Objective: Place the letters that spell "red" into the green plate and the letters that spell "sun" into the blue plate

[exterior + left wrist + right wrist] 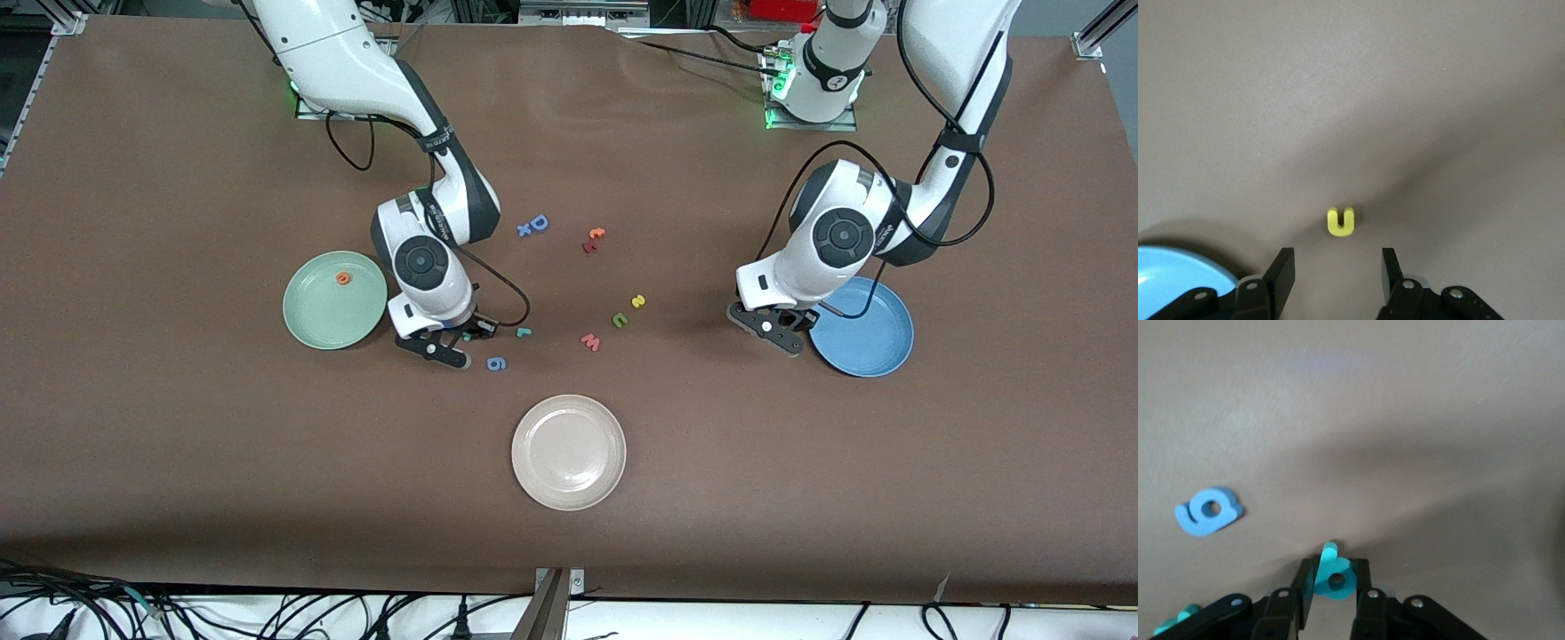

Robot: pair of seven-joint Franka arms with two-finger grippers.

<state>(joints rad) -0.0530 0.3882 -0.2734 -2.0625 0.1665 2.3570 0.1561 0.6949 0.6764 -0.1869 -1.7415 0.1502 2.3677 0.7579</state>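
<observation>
Your right gripper [1331, 583] has its jaws pinched on the teal "d" [1333, 577], low over the table between the green plate [311, 324] and the blue "g" [497, 363]. Your left gripper [1336, 267] has its jaws parted with nothing between them, low beside the blue plate [880, 351], and a yellow "u" [1341, 222] lies on the table just ahead of its fingertips. The orange "e" [342, 279] lies in the green plate. The teal "r" [524, 332], green "n" [620, 319] and yellow "s" [637, 301] lie on the table between the arms.
</observation>
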